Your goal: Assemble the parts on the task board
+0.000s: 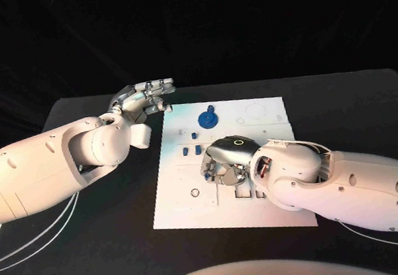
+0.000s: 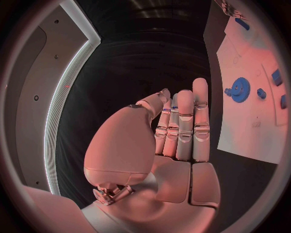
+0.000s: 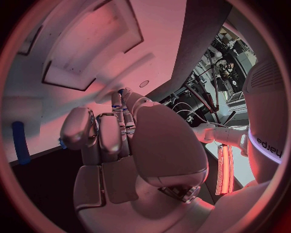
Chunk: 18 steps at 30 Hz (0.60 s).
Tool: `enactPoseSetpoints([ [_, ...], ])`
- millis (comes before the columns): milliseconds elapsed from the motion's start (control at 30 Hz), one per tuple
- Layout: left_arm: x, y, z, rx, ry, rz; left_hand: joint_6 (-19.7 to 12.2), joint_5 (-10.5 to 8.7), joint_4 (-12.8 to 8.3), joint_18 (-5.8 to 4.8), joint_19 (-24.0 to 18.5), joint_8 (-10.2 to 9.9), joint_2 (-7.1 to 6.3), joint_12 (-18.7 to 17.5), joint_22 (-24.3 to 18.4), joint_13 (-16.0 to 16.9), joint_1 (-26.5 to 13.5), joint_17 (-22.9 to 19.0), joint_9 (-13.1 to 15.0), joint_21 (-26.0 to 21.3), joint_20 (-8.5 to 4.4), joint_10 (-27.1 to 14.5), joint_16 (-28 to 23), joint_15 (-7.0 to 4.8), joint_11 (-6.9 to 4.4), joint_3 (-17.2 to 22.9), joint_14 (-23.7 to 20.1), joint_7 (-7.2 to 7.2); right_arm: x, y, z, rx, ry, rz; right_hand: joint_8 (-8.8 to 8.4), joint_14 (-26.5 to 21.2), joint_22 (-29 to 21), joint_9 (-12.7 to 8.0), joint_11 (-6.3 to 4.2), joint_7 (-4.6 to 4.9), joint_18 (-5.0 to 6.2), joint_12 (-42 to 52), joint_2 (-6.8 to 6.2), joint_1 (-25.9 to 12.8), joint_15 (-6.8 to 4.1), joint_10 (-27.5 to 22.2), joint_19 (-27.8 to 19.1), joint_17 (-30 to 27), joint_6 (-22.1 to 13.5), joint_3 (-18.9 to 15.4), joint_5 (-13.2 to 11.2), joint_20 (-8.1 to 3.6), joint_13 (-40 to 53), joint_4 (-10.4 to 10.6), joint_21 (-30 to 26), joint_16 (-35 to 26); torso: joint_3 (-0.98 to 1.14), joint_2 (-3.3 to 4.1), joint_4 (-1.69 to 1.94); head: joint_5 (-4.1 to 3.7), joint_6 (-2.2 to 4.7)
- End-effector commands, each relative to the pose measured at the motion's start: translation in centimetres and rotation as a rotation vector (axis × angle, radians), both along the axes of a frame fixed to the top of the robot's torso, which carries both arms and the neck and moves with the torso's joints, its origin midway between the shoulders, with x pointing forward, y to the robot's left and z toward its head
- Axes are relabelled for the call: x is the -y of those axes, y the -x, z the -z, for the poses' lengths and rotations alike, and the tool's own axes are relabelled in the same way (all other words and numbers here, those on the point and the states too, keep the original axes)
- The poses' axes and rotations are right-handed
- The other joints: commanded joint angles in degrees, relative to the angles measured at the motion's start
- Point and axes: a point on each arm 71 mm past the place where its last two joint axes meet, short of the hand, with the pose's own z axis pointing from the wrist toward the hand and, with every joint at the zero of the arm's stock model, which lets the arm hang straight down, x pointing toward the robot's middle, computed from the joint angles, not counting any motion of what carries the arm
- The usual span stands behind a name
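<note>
The white task board lies mid-table. A blue gear sits near its far edge, with small blue parts in a row below it. My right hand hovers over the board's middle, fingers curled under it; whether they pinch a part is hidden. In the right wrist view its fingers curl above the board, with a blue bar lying beside them. My left hand hovers off the board's far left corner, fingers straight, holding nothing. The gear lies to the right of it.
The black table surrounds the board with free room on the left and at the far right. Empty recesses and slots mark the board's far right part. My right forearm crosses the board's right edge.
</note>
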Motion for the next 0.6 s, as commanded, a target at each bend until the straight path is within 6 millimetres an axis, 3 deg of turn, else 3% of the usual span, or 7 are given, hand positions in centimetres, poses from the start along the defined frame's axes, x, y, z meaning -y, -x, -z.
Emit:
enactPoseSetpoints([
  [33, 0.3, 0.1, -0.1, 0.006, 0.009, 0.022, -0.2, -0.10, -0.4, 0.61, 0.1, 0.3, -0.11, 0.4, -0.1, 0.0, 0.5, -0.1, -0.1, -0.3, -0.43, -0.6, 0.4, -0.17, 0.06, 0.0, -0.3, 0.27, 0.2, 0.0, 0.6, 0.005, 0.060, 0.012, -0.53, 2.5, -0.7, -0.9, 0.41, 0.01, 0.48, -0.3, -0.58, -1.3, 0.47, -2.1, -0.3, 0.0, -2.6, -0.7, 0.0, 0.57, -0.1, 0.1, -0.5, 0.2, -0.02, -0.03, -0.02, -0.03, -0.09],
  [133, 0.3, 0.1, -0.1, 0.005, 0.009, 0.023, -0.2, -0.10, -0.4, 0.61, 0.1, 0.3, -0.11, 0.4, -0.1, 0.0, 0.5, -0.1, -0.1, -0.3, -0.43, -0.6, 0.4, -0.16, 0.07, 0.0, -0.3, 0.28, 0.2, -0.1, 0.5, 0.013, 0.049, 0.021, -0.49, 2.1, -2.8, -1.8, 0.88, -0.58, 0.87, -0.2, -1.55, -2.4, 0.74, -4.4, -1.2, -0.6, -6.0, -1.6, 0.1, 1.09, -0.1, 0.1, -2.0, -0.4, -0.01, -0.07, -0.02, -0.05, -0.07],
  [267, 0.3, 0.1, -0.1, 0.004, 0.009, 0.025, -0.3, -0.11, -0.4, 0.60, 0.1, 0.2, -0.12, 0.4, -0.1, 0.0, 0.5, -0.1, -0.1, -0.3, -0.42, -0.7, 0.4, -0.14, 0.11, -0.1, -0.4, 0.31, 0.4, -0.1, 0.2, 0.038, 0.017, 0.039, -0.39, 1.2, -6.7, -1.9, 1.48, -0.39, 1.65, 0.2, -2.02, -2.8, 1.26, -7.9, -2.9, -2.3, -8.9, -2.7, 0.1, 1.67, 0.0, -0.5, -4.9, -2.0, 0.00, -0.06, 0.01, -0.10, 0.01],
  [600, 0.2, 0.0, 0.0, 0.000, 0.007, 0.023, -0.4, -0.11, -0.4, 0.59, 0.1, 0.2, -0.10, 0.4, -0.1, -0.1, 0.4, -0.2, -0.1, -0.4, -0.40, -0.8, 0.4, -0.10, 0.16, -0.1, -0.4, 0.35, 1.9, 0.7, -1.7, 0.099, -0.097, 0.059, 0.09, 1.3, -6.8, -1.6, 1.34, 0.28, 1.70, 1.9, -1.58, -2.4, 1.17, -8.0, -2.7, -2.3, -7.8, -2.9, 0.7, 1.76, 0.2, -1.2, -5.0, -1.8, -0.01, -0.14, -0.17, -0.47, 0.57],
])
